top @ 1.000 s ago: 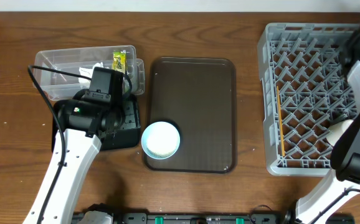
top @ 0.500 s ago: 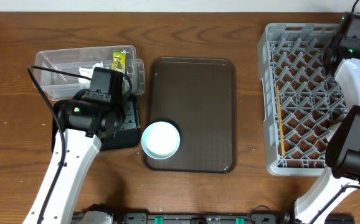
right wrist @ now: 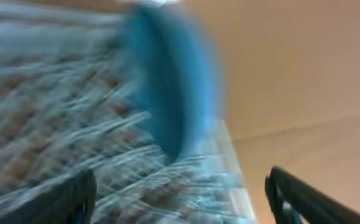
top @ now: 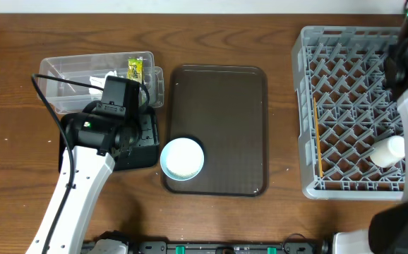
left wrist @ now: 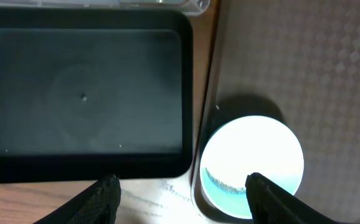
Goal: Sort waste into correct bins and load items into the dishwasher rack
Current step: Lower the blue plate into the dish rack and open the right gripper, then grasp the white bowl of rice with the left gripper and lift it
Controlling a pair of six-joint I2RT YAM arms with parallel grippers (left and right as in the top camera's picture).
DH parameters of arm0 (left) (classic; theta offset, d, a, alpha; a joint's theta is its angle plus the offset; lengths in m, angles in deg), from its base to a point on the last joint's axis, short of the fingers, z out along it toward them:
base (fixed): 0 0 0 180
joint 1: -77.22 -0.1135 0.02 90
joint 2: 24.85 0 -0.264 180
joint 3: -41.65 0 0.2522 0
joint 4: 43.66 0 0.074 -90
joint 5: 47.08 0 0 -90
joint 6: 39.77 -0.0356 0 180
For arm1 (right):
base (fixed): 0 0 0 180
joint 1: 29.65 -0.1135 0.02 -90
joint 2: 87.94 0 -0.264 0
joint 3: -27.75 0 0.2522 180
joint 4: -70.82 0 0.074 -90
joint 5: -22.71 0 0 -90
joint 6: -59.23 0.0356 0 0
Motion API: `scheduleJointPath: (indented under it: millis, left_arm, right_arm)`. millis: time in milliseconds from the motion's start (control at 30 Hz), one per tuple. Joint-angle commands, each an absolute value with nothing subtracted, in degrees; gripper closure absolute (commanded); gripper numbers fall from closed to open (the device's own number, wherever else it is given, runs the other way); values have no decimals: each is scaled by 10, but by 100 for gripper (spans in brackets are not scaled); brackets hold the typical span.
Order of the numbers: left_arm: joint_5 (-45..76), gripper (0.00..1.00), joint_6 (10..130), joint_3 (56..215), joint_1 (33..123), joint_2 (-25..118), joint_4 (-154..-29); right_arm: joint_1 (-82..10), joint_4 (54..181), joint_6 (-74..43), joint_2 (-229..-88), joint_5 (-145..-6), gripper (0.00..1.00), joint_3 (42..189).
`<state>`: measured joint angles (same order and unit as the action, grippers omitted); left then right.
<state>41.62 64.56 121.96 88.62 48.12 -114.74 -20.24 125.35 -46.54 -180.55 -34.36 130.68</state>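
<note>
Grey dishwasher rack [top: 345, 113], at the right of the worktop [top: 282, 42], already holds a blue dish [right wrist: 174, 81], blurred but seemingly on edge, and chopsticks [top: 318, 137]; the right pincer [right wrist: 180, 199] hangs over it, fingers apart, empty. On the brown tray [top: 218, 106] the white bowl [top: 183, 157] awaits loading, near the left pincer [left wrist: 183, 199], likewise spread and empty. The clear tub [top: 49, 70] holds the yellow-green wrapper [top: 134, 68]

Wooden chopsticks [top: 318, 141] inside grey rack [top: 303, 85]
</note>
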Motion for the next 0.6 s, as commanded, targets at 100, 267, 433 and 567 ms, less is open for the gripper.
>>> scheduleJointPath:
  millis: [100,267,433,567]
  left_arm:
    - [421,32,656,1224,889,481,-1148]
    - [421,32,663,1224,925,486,-1148]
    - [421,32,706,1223,978,523,-1145]
    - [421,32,739,1223,1029,578,-1135]
  right_arm:
    - [-239,1385,-325,-1809,-758,20,1303]
    - [-284,1448,-323,-1811,-795,19,1302]
    - [-331,1479,-323,-1811,-795,17,1302]
    - [-354,1480,-330,-1811,-793,16,1302]
